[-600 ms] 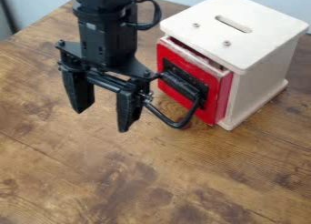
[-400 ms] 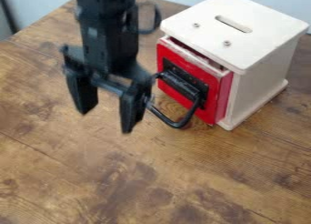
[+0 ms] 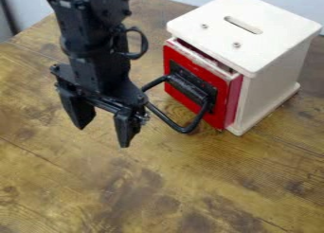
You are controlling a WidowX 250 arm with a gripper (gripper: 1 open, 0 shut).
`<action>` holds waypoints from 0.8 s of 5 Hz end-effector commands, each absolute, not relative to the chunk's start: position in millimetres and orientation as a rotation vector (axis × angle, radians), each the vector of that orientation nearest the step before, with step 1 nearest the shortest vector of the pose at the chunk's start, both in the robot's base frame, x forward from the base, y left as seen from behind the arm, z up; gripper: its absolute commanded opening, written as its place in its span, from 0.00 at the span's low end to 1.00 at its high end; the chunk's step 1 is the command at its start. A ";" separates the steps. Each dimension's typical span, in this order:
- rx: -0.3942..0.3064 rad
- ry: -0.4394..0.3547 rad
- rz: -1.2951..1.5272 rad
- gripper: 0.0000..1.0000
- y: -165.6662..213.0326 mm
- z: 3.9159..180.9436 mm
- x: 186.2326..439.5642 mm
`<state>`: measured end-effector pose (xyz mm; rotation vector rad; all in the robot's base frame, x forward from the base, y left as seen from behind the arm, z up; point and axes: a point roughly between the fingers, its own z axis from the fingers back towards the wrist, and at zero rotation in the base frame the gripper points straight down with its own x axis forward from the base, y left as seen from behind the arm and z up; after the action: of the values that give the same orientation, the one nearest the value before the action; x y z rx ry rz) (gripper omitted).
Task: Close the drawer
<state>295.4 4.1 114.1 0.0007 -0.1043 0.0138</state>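
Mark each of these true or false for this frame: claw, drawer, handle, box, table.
1. The drawer has a red front. True.
2. The drawer's handle is white. False: it is black.
3. The claw is holding the drawer's handle. False: its fingers stand apart with nothing between them.
4. The box has a slot in its top. True.
5. The table is plain white. False: it has a brown wood look.
6. In the picture, the claw is left of the box. True.
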 end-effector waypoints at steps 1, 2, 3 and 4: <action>0.011 -0.170 0.062 1.00 8.2 140.7 308.1; 0.007 -0.154 0.065 1.00 6.1 141.5 314.7; 0.000 -0.158 0.044 1.00 1.2 143.2 313.2; -0.002 -0.166 0.025 1.00 -2.8 143.5 310.4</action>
<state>307.9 3.1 124.1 0.0000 -0.0982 0.0470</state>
